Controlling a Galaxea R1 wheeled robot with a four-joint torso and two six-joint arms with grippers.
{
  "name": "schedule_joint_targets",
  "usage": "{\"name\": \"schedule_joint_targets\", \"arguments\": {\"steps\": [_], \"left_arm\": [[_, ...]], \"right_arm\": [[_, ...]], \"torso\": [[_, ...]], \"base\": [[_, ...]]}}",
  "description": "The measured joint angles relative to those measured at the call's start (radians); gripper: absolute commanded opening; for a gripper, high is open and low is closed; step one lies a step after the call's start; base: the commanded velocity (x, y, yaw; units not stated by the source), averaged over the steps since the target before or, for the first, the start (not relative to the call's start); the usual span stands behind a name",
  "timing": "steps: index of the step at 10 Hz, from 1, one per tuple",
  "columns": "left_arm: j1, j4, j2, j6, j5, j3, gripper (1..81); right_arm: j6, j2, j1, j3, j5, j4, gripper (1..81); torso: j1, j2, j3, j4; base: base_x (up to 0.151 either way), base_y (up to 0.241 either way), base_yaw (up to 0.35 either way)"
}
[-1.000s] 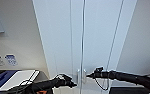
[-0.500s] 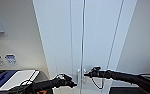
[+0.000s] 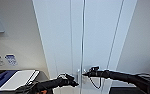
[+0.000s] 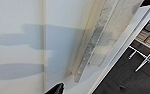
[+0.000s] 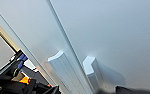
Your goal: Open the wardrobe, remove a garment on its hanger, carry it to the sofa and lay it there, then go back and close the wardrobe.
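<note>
Head view has the wardrobe (image 3: 91, 37) directly ahead, both white doors closed. Left hand (image 3: 74, 83) and right hand (image 3: 84, 74) reach to the paired handles (image 3: 80, 75) at the centre seam. Both hands are released. Right wrist view shows both handles (image 5: 63, 67) close up.
</note>
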Motion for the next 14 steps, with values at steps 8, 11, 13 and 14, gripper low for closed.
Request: {"name": "schedule_joint_targets", "arguments": {"steps": [8,11,13,14], "left_arm": [[-0.018,0.0,0.15,0.0,-0.052,-0.207,81.1],[-0.02,0.001,0.206,0.001,-0.039,-0.271,81.1],[-0.021,0.011,0.246,0.001,-0.029,-0.306,81.1],[-0.021,0.016,0.253,0.001,-0.029,-0.314,81.1]], "right_arm": [[0.002,0.02,0.0,0.001,0.008,0.0,81.1],[0.002,0.026,0.0,0.002,0.009,0.0,81.1],[0.002,0.03,0.0,0.002,0.008,0.0,81.1],[0.002,0.03,-0.002,0.002,0.014,0.0,81.1]], "torso": [[0.0,0.0,0.0,0.0],[0.0,0.0,0.0,0.0],[0.0,0.0,0.0,0.0],[0.0,0.0,0.0,0.0]], "base": [[0.0,0.0,0.0],[0.0,0.0,0.0],[0.0,0.0,0.0],[0.0,0.0,0.0]]}}
